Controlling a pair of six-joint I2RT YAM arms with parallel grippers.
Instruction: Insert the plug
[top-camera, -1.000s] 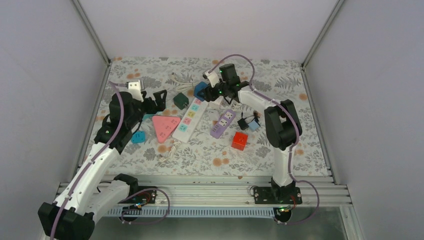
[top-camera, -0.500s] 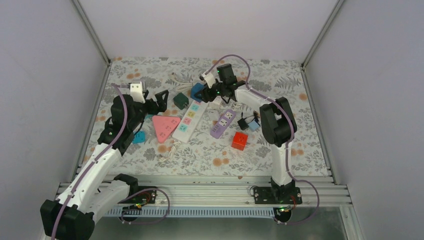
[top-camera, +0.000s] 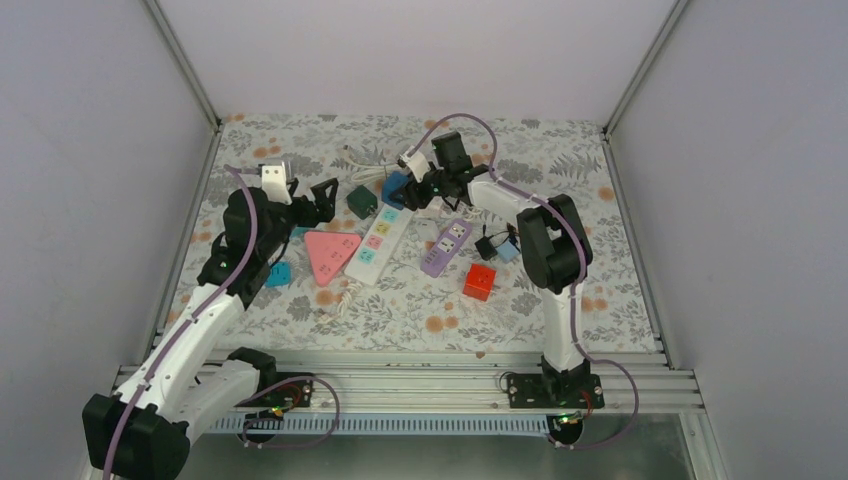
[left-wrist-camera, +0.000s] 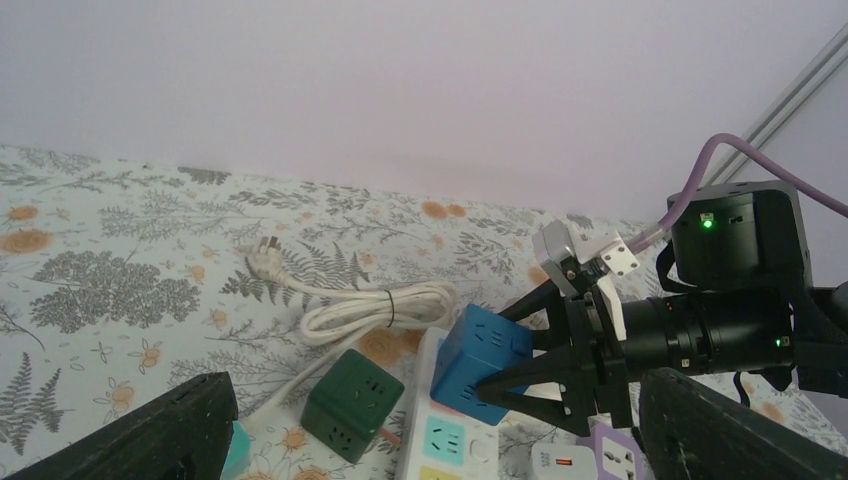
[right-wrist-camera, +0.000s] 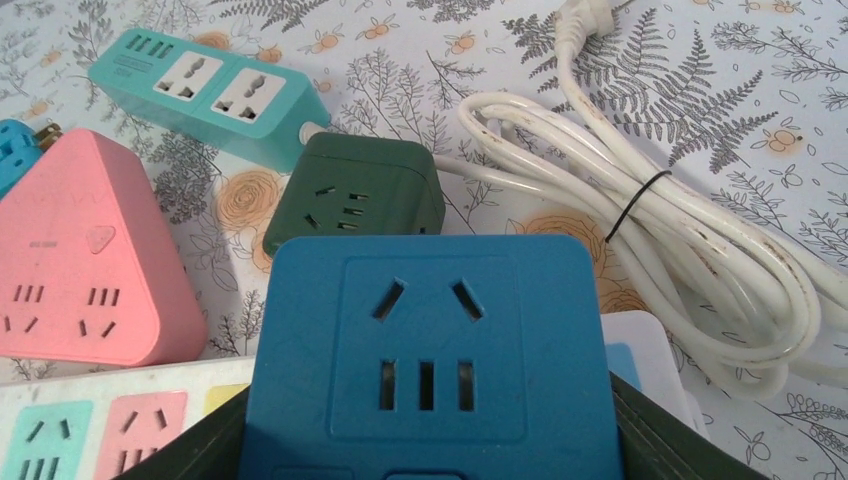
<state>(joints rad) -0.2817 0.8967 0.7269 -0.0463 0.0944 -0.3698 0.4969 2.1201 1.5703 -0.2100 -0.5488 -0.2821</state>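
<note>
- A matte blue plastic cube socket (right-wrist-camera: 430, 350), with rounded corners and a slotted face, is clamped between the right arm's black fingers (left-wrist-camera: 530, 388). It sits over the far end of the long white power strip (top-camera: 378, 235) with pastel sockets.
- The left arm's fingers (left-wrist-camera: 150, 440) are spread wide, holding nothing.
- A smooth dark green cube (right-wrist-camera: 355, 195) and a coiled white cable (right-wrist-camera: 700, 250) lie just beyond.
- The desk (top-camera: 600, 280) wears a floral-printed cover; plain pale walls enclose it.

The blue cube socket (right-wrist-camera: 430, 350) between the right gripper (left-wrist-camera: 497, 352) fingers (right-wrist-camera: 655, 445) was smooth matt plastic; the fingers were matt black plastic. The dark green cube (right-wrist-camera: 355, 195) just beyond was matt plastic. The pink triangle strip (right-wrist-camera: 80, 270) to the left had a satin sheen. The white cord (right-wrist-camera: 690, 240) ahead was glossy and scuffed. The floral table cover (right-wrist-camera: 800, 120) looked matt, printed.
</note>
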